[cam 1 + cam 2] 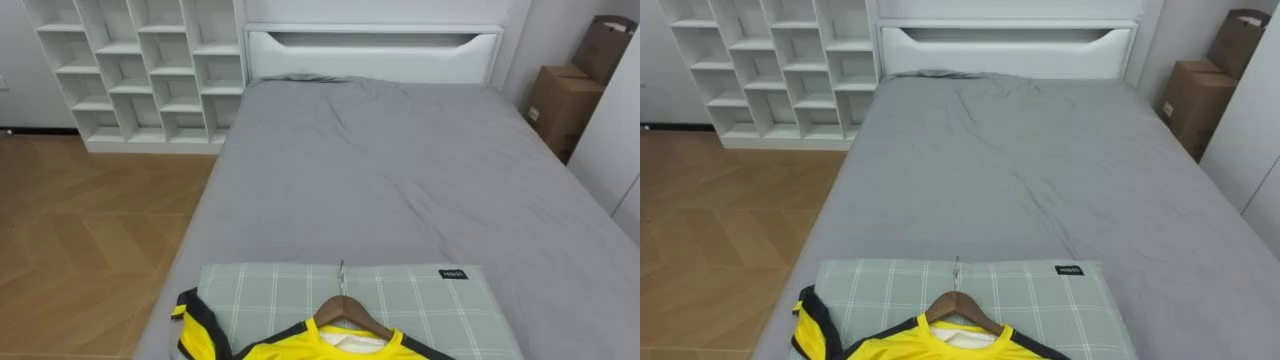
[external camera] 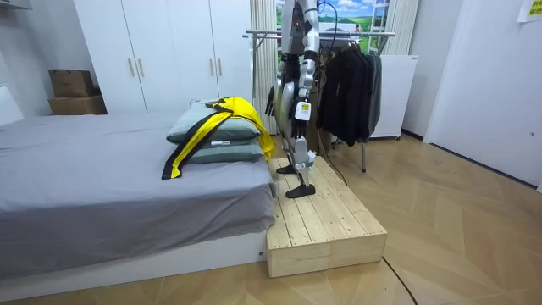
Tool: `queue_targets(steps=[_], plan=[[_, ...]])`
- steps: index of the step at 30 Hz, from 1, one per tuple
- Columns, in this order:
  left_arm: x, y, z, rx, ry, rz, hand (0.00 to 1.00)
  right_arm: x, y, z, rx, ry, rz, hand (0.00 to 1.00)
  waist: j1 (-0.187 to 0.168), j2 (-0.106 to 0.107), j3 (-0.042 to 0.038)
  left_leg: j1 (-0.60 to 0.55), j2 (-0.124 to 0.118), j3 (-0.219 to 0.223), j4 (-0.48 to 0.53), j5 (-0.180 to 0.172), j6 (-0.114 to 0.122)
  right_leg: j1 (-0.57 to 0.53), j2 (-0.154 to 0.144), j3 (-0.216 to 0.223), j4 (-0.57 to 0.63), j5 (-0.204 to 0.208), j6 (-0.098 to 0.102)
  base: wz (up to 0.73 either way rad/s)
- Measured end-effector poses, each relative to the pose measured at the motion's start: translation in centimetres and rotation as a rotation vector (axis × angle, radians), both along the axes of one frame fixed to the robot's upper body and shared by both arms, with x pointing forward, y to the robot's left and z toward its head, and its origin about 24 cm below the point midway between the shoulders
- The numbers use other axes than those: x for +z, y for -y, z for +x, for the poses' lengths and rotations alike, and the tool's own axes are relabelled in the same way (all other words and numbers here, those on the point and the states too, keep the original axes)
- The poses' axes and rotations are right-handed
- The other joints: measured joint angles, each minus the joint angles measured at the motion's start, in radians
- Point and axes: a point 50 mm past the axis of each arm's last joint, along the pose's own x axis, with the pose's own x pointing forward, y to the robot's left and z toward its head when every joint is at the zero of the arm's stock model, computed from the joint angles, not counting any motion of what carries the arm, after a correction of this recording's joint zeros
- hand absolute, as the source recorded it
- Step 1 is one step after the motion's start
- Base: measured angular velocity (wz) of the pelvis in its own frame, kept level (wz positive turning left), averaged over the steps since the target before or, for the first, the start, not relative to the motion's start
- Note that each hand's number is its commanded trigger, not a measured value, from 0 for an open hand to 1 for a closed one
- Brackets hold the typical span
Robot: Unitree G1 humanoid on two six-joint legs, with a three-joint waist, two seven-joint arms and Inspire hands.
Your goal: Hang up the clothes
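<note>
Left eye view, first entry: we are logging a yellow shirt [image 1: 300, 350] sitting on a wooden hanger [image 1: 346, 311], both lying on a green checked pillow [image 1: 430, 300] at the foot of the grey bed [image 1: 400, 170]. In the room view the robot is standing on a wooden platform [image 2: 326, 224] between the bed and a clothes rack [image 2: 377, 34]. Its left hand [image 2: 300, 109] and right hand [image 2: 273, 100] are hanging low, and their fingers are fully open.
</note>
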Motion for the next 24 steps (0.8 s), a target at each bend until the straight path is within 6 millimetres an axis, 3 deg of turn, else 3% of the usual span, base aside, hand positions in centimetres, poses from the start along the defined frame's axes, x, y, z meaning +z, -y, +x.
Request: queue_targets(steps=[7,24], plan=[[0.0,0.0,0.0,0.000,0.007,0.001,0.00,0.1,0.2,0.1,0.080,0.008,-0.010,0.00,0.008,-0.002,0.0028,0.000,0.000,-0.001,-0.003,0.000,0.000,-0.002,0.001,0.003,0.000,0.000,0.000,0.00],[-0.1,0.1,-1.3,0.049,-0.036,0.049,0.00,-0.1,0.1,0.1,0.061,-0.034,-0.027,0.00,0.006,-0.002,0.0018,0.006,0.000,-0.004,-0.002,0.000,0.000,0.003,0.001,-0.001,0.000,0.000,0.000,0.00]])
